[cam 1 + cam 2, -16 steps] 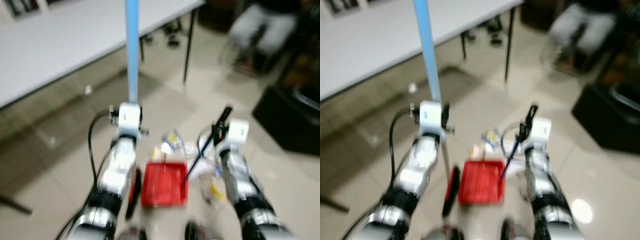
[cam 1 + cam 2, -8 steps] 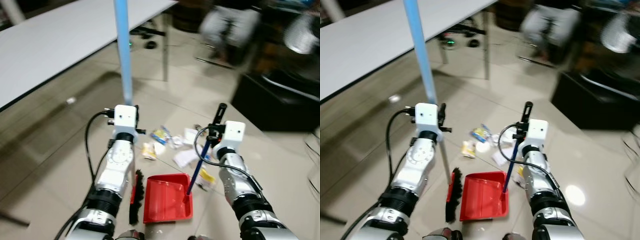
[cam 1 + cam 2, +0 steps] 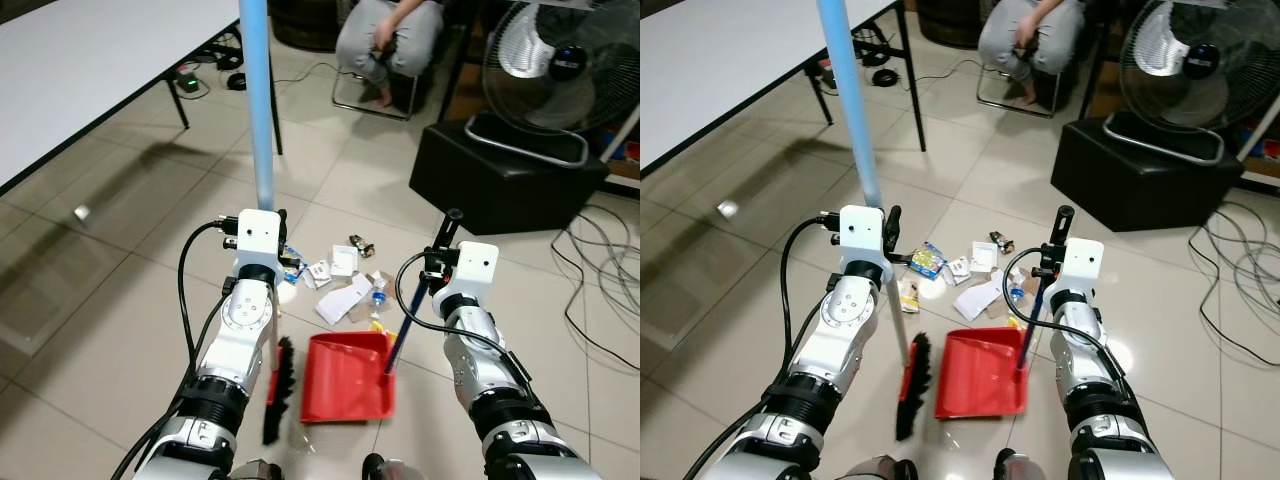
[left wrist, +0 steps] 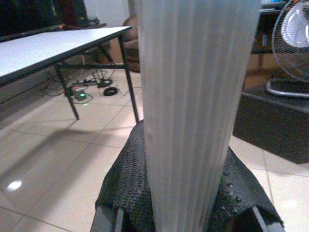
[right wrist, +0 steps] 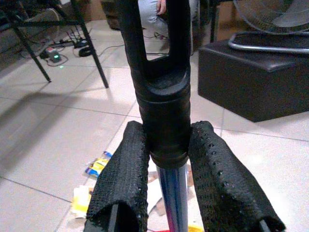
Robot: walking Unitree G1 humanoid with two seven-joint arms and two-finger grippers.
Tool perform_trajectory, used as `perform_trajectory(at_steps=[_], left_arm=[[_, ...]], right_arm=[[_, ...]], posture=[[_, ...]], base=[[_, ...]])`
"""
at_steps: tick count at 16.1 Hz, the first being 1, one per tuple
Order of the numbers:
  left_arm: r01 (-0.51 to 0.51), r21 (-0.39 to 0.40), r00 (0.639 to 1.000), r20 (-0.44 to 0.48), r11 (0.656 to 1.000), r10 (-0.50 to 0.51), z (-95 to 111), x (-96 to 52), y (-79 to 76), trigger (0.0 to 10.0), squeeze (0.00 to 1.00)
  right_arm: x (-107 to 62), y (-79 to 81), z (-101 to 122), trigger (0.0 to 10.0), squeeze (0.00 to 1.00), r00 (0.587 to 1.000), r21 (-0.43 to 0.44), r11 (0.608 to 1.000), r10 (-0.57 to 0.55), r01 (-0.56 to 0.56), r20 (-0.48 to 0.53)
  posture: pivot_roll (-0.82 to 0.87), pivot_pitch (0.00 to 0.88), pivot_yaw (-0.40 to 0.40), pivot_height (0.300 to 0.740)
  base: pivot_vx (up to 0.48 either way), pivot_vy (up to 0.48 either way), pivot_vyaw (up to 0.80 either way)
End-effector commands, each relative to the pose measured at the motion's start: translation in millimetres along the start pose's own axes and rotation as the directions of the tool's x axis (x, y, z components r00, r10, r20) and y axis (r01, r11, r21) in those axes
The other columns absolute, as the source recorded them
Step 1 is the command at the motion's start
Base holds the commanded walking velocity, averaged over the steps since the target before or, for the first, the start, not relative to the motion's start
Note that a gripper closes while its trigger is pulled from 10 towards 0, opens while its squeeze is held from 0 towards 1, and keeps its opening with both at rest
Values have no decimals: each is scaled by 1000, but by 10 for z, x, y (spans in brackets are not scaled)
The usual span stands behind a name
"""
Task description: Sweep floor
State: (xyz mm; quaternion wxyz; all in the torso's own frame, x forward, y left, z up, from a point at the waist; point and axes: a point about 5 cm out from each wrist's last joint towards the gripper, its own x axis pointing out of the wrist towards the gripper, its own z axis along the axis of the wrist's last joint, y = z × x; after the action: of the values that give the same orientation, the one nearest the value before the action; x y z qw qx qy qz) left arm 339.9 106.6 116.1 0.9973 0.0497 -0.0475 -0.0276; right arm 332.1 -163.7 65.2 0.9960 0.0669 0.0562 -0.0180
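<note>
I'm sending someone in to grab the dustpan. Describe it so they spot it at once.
Start at the black box with the fan on it, then look across the tiled floor to the litter pile. Just nearer the robot lies the dustpan, a flat red tray with a dark blue handle held upright by the right gripper, beside the black broom head.

Glossy beige tile floor [image 3: 120,330] reflects room light. A white table [image 3: 90,60] on black legs stands across the floor from a black box [image 3: 500,185] that carries a fan [image 3: 560,60], cables [image 3: 600,270] trailing beside it.
</note>
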Motion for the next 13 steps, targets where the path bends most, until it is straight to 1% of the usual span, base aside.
perform_trajectory(at_steps=[1,2,13], left_arm=[[4,3,999,46,1000,-4,109,45,8,10000,0],[4,2,999,46,1000,-4,111,47,8,10000,0],[4,8,999,48,1000,-4,119,58,20,10000,0]], right_arm=[[34,33,87,10000,0,999,14,1000,8,-8,34],[35,38,92,10000,0,999,2,1000,10,-10,38],[43,42,85,10000,0,1000,15,1000,11,-12,27]], posture=[[11,78,40,740],[12,77,38,740],[14,81,36,740]], base=[[0,0,-781],[0,0,-781],[0,0,-758]])
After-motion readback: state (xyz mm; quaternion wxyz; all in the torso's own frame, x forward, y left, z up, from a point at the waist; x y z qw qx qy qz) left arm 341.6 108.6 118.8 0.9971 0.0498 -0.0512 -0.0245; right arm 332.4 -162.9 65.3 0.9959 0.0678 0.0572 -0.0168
